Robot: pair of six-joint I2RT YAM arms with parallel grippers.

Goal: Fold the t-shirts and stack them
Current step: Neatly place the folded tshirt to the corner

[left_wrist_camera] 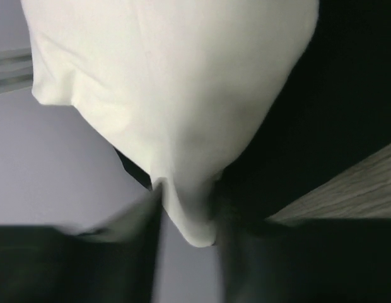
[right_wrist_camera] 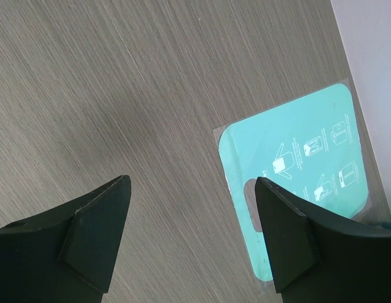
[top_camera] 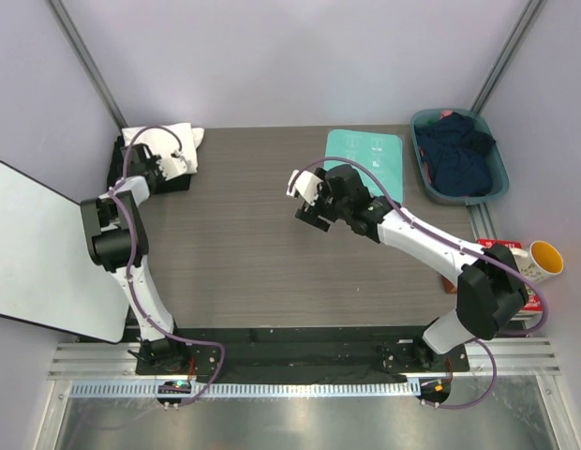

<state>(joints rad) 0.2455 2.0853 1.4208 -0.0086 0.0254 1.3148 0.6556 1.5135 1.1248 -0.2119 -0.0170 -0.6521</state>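
A folded white t-shirt (top_camera: pixel 164 141) lies at the table's far left corner on top of a black t-shirt (top_camera: pixel 141 180). My left gripper (top_camera: pixel 175 167) is at the near edge of this stack. In the left wrist view a hanging fold of the white t-shirt (left_wrist_camera: pixel 170 95) sits pinched between both dark fingers of the left gripper (left_wrist_camera: pixel 189 214), with the black t-shirt (left_wrist_camera: pixel 328 113) behind it. My right gripper (top_camera: pixel 307 202) hovers open over the table's middle, and the right wrist view shows nothing between the jaws of the right gripper (right_wrist_camera: pixel 192 214).
A teal plastic board (top_camera: pixel 365 161) lies flat at the back right, also seen as the teal board (right_wrist_camera: pixel 296 170). A blue basket (top_camera: pixel 497 183) holding dark clothes stands at the far right. A yellow cup (top_camera: pixel 543 258) sits by the right edge. A white panel (top_camera: pixel 37 253) juts out left of the table.
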